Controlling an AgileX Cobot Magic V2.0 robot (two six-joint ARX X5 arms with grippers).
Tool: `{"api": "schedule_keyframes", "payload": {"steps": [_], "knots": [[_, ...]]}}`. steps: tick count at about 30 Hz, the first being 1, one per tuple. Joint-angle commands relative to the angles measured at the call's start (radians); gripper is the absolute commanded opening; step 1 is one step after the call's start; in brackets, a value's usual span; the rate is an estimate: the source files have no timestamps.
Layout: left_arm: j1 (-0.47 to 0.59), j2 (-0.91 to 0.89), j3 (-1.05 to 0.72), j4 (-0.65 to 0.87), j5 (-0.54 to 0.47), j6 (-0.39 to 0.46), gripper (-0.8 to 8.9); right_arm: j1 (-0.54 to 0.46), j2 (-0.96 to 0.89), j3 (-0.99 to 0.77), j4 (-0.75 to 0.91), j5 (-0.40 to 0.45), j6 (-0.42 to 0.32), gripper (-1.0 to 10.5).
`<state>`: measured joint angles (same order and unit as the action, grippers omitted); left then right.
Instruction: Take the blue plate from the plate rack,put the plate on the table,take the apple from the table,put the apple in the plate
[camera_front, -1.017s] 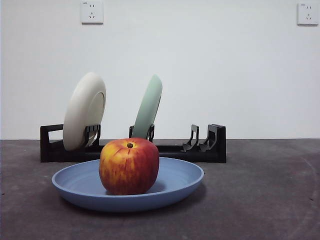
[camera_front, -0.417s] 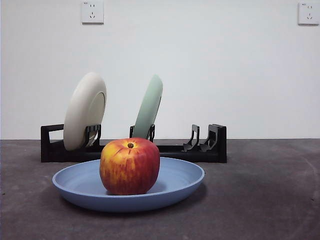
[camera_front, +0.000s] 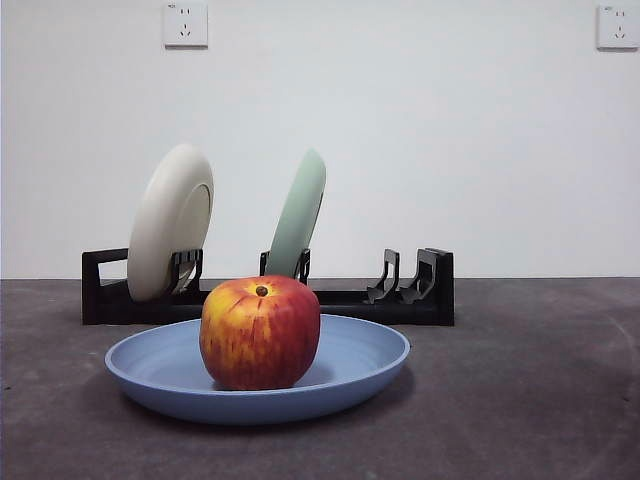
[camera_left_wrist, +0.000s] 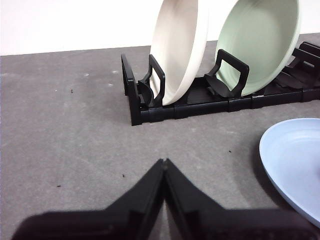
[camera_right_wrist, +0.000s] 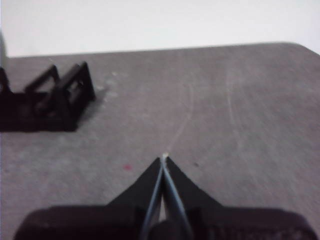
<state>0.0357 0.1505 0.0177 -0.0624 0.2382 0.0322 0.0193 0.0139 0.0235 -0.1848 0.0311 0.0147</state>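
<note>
Front view, low across a rough dark grey table (camera_front: 540, 400). In the middle, a large shallow light-blue plate (camera_front: 350, 375) lying flat on the table, a big round red apple with yellow streaks (camera_front: 259, 333) sitting upright in its centre, stem dimple up. Judged from this, task complete: plate down off the rack, fruit resting in the dish so it cannot roll.

Behind, a long low black plastic plate rack (camera_front: 420, 290), holding a cream-white plate (camera_front: 168, 222) and a pale green plate (camera_front: 298, 212), both leaning on edge in their slots; end slots nearest the right side bare. Two white wall sockets high on the wall.

Left gripper (camera_left_wrist: 164, 170) pinched together on nothing, hanging over bare table near the rack's end. Right gripper (camera_right_wrist: 164, 165) likewise closed and empty, well apart from the plate. Nothing in the way.
</note>
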Motion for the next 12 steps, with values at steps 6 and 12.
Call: {"api": "schedule_keyframes", "payload": {"steps": [6, 12], "knots": [[0.003, 0.0, -0.01, 0.0, -0.003, -0.006, -0.03, -0.001, -0.005, -0.009, 0.0, 0.022, 0.007, 0.0], [0.003, 0.0, -0.01, 0.0, -0.003, -0.006, -0.03, -0.001, -0.004, -0.009, -0.001, 0.022, 0.007, 0.0]]}}
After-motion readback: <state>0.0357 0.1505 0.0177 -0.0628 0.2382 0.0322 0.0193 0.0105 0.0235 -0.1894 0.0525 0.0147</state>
